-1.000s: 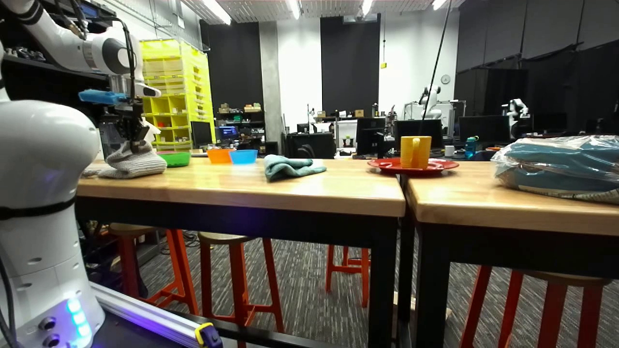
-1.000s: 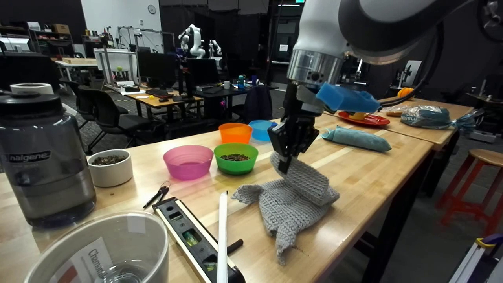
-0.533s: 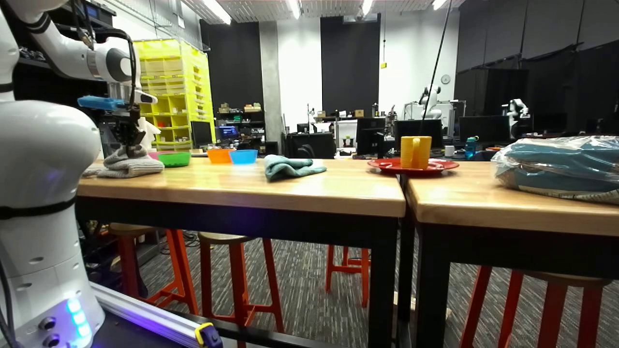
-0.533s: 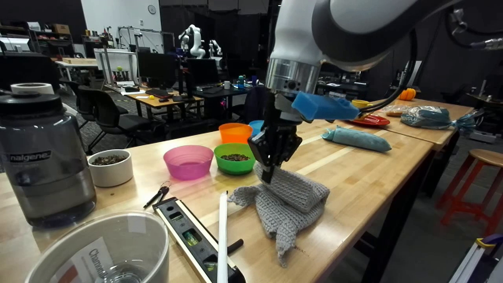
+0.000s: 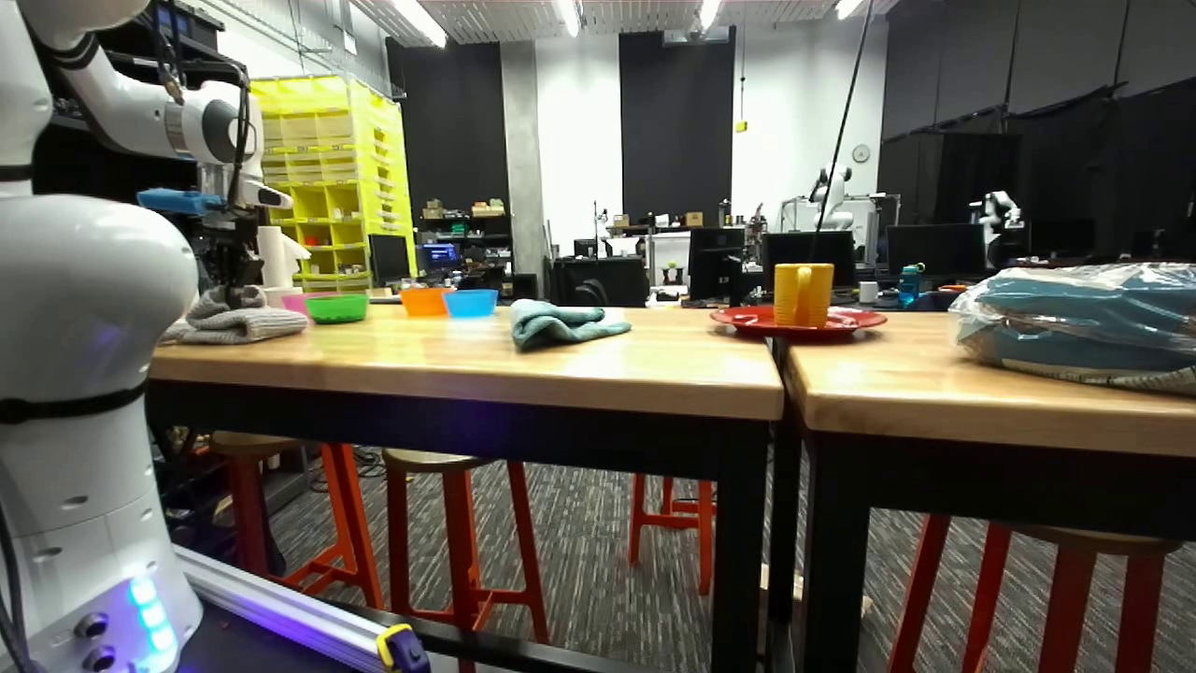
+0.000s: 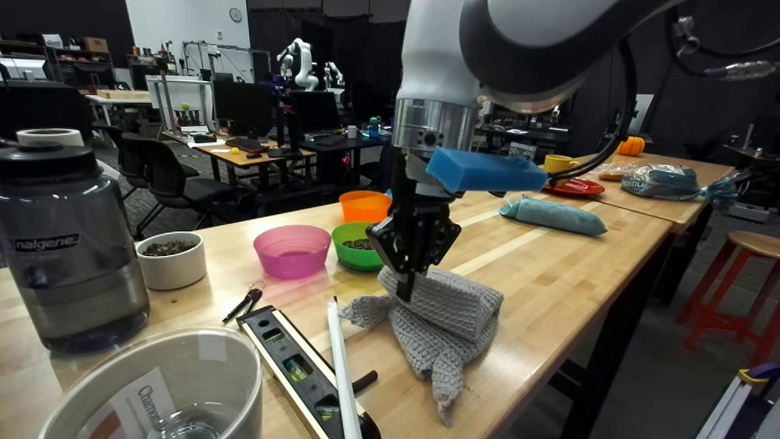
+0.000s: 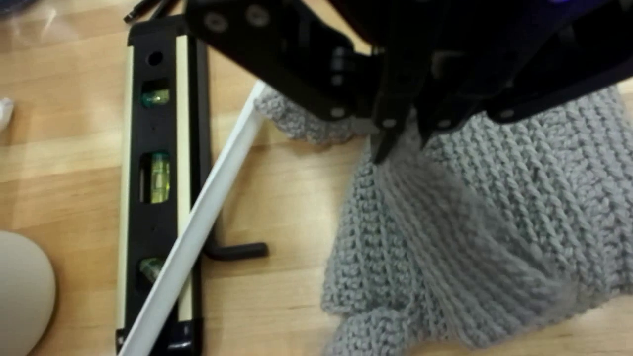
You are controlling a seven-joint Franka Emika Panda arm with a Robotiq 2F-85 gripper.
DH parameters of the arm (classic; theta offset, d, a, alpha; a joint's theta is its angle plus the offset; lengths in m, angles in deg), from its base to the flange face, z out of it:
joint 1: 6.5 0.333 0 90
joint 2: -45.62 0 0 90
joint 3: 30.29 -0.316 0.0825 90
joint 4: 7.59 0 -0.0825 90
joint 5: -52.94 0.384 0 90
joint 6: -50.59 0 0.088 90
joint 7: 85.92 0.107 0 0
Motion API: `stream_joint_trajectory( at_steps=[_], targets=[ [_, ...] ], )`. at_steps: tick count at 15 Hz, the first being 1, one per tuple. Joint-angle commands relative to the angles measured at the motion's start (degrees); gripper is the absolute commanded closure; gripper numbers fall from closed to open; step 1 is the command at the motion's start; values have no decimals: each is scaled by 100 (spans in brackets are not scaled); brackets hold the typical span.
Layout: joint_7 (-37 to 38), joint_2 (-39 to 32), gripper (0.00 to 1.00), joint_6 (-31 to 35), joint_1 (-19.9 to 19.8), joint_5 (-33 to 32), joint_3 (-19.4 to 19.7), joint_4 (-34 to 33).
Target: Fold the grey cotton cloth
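Note:
The grey knitted cloth (image 6: pixel 448 332) lies bunched on the wooden table in both exterior views (image 5: pixel 248 324). One flap is raised and bent over the rest. My gripper (image 6: pixel 405 294) is pinched on the edge of this flap, low over the cloth. In the wrist view the fingertips (image 7: pixel 400 141) are close together with the cloth (image 7: pixel 460 237) gathered between them. The flap fans out from the tips across the layer below. A corner of the cloth touches a white stick. The gripper partly hides the cloth's far side.
The white stick (image 6: pixel 343 378) lies across a black spirit level (image 6: pixel 298 360) beside the cloth. A green bowl (image 6: pixel 356 261) and a pink bowl (image 6: pixel 292 253) stand close behind. A teal cloth (image 6: pixel 551 217) lies farther along. The table's edge (image 6: pixel 524 396) is near the cloth.
My gripper has moved toward the level and lower, drawing the held flap over the cloth. The whole cloth has slid a little the same way, and the white stick has shifted and tilted.

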Motion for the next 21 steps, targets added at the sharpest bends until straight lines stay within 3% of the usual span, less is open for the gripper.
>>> stream_joint_trajectory(
  at_steps=[1,4,13,21],
  targets=[
    [243,-166,68,-279,172,10,-45,-266],
    [54,-140,61,-393,236,184,27,-271],
    [-710,522,2,-809,53,683,517,59],
    [-2053,1183,0,-739,-203,1303,1220,976]
  ],
)
